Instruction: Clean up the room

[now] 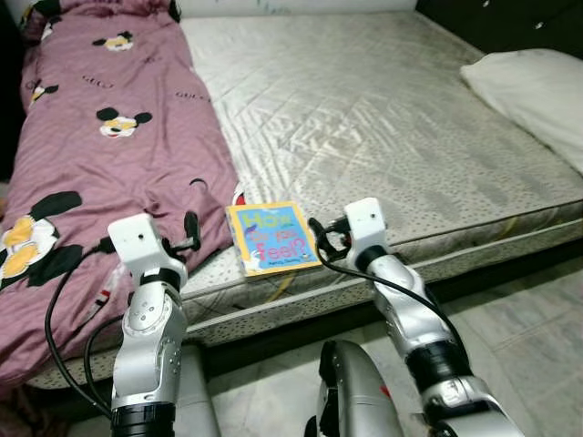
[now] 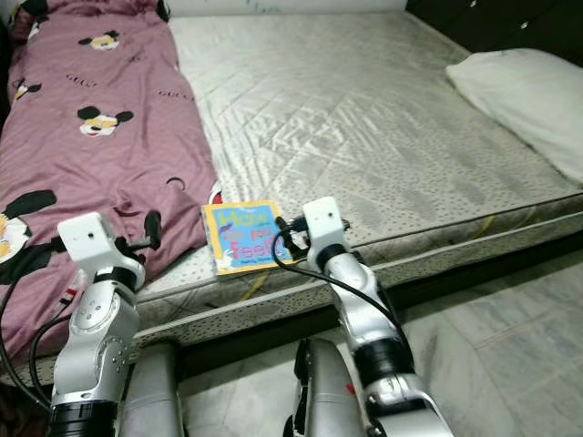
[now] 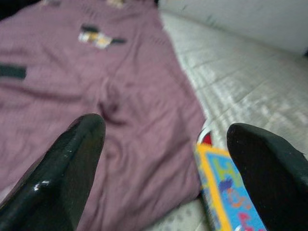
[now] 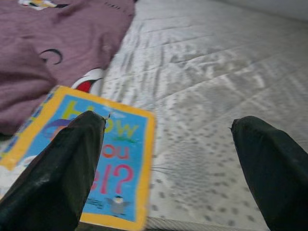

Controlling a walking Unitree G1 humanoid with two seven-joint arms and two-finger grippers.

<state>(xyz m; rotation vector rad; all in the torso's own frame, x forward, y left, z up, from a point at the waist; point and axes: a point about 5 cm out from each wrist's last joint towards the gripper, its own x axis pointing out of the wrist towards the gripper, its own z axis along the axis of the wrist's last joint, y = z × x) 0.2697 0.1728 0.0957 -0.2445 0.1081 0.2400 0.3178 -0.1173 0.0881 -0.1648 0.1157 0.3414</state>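
Book point(image 1: 271, 238) with a yellow border and blue cover lies flat at the near edge of the mattress point(image 1: 392, 118); from the left eye view it sits at about 6 o'clock on the bed, just beside the maroon cartoon-print blanket point(image 1: 109, 146) at its 9 o'clock, with a white pillow point(image 1: 537, 91) well apart at 2 o'clock. The left gripper point(image 1: 189, 232) hovers over the blanket's edge; the right gripper point(image 1: 324, 240) hangs just at the book's 3 o'clock side.

Right eye view: same layout.

Left wrist view: both black fingers point(image 3: 72, 168) stand spread and empty, with the book's corner beside one of them.

Right wrist view: fingers point(image 4: 62, 173) are released wide, one tip over the cover, the other above bare mattress.

To grasp well, the right gripper probably needs to straddle the book's near edge, since a flat thin cover may slide on the sheet.
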